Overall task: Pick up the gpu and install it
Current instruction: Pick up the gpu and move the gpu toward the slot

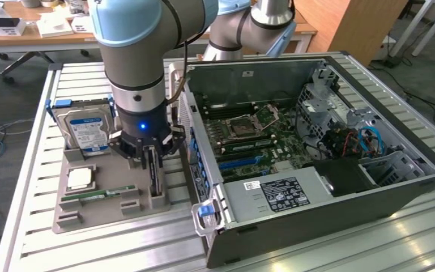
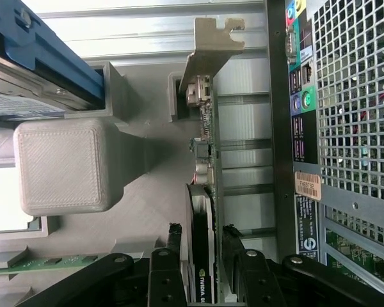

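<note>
Showing NVIDIA lettering, the gpu [image 2: 202,256] stands between parted jaws.

gpu [image 2: 202,256]: black, silver bracket | hard drive [image 1: 86,131]: blue-white label

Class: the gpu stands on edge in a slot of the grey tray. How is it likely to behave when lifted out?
The gpu looks like a rigid board, so it probably stays stiff. Thin and upright in the tray, it might tip once freed. Exposed components near its metal bracket look fragile; a hard squeeze from the gripper could damage them.
</note>
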Robot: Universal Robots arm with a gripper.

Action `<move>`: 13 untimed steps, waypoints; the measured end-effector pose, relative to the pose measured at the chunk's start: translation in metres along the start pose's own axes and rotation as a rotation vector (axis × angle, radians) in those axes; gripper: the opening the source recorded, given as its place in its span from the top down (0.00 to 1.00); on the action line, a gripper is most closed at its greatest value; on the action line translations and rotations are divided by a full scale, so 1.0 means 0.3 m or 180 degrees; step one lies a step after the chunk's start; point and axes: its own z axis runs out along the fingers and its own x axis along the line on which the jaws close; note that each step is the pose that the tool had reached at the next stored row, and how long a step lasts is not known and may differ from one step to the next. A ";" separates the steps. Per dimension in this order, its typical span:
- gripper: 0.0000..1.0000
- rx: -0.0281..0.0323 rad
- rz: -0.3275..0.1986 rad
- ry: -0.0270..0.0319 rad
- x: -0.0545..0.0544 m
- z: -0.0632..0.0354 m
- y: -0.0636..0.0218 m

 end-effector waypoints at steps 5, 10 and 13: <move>0.61 -0.0001 -0.0039 0.0002 0.000 0.000 0.000; 0.61 -0.0001 -0.0043 0.0002 -0.002 0.000 0.000; 0.61 -0.0001 -0.0043 0.0002 -0.005 0.000 0.000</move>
